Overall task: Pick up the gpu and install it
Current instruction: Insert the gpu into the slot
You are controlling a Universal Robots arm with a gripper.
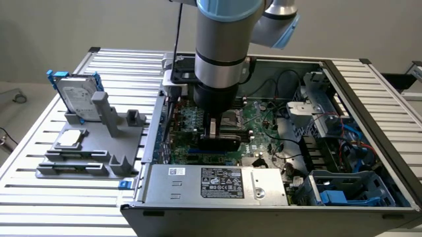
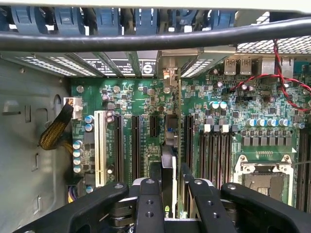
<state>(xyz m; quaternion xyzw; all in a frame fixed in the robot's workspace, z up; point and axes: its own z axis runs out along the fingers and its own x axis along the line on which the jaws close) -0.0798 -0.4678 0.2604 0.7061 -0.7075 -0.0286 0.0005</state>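
My gripper (image 1: 216, 129) reaches down into the open computer case (image 1: 369, 89), over the green motherboard (image 1: 191, 121). It is shut on the gpu (image 1: 221, 144), a black card held edge-on. In the wrist view the two fingers (image 2: 155, 171) clamp the thin card (image 2: 167, 162) from both sides. The gpu runs away from the gripper (image 2: 169, 171) along the black expansion slots (image 2: 133, 141) towards its silver end bracket (image 2: 170, 80) at the case's rear wall. I cannot tell whether the card's edge sits in a slot.
A silver hard drive with blue rails (image 1: 78, 96) stands in a grey fixture (image 1: 86, 153) on the exterior view's left, with a small silver chip (image 1: 71, 139) beside it. The power supply (image 1: 218, 182), CPU socket (image 2: 265, 180), red wires (image 2: 279, 77) and a thick black cable (image 2: 146, 40) crowd the case.
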